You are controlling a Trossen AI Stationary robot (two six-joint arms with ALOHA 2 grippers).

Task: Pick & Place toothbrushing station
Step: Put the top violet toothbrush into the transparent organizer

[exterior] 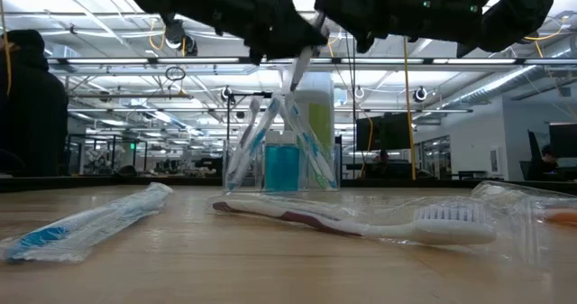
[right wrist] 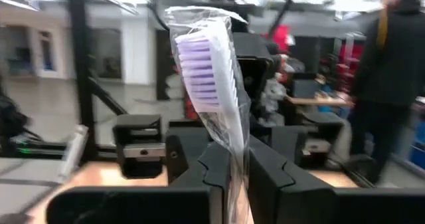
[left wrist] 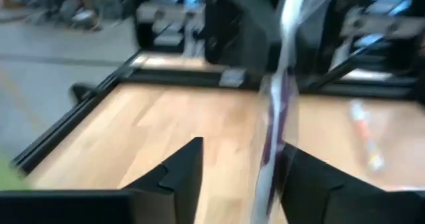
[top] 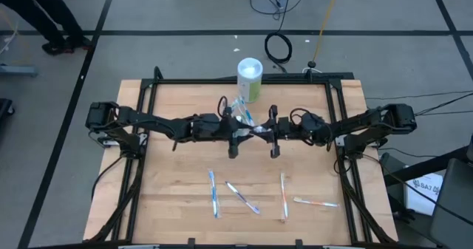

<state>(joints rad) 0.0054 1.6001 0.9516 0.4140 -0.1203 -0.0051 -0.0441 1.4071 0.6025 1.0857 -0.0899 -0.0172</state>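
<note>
1. A wrapped purple-bristled toothbrush (right wrist: 211, 84) stands upright, clamped between the right tool's (right wrist: 232, 167) fingers, above the desk's (top: 177, 205) middle.
2. The left tool (left wrist: 242, 174), fingers apart, straddles the same toothbrush from the opposite side.
3. Just behind, the clear cup (exterior: 281, 155) holds more brushes.

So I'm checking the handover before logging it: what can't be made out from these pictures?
- High view: the wrapped toothbrush between the left gripper and right gripper is too small; the arms cover it.
- Left wrist view: motion blur hides whether the left fingers touch the toothbrush.
- Low view: both grippers are cut off by the top edge.
- Clear cup: the brush count is unclear through overlapping wrappers.
</note>
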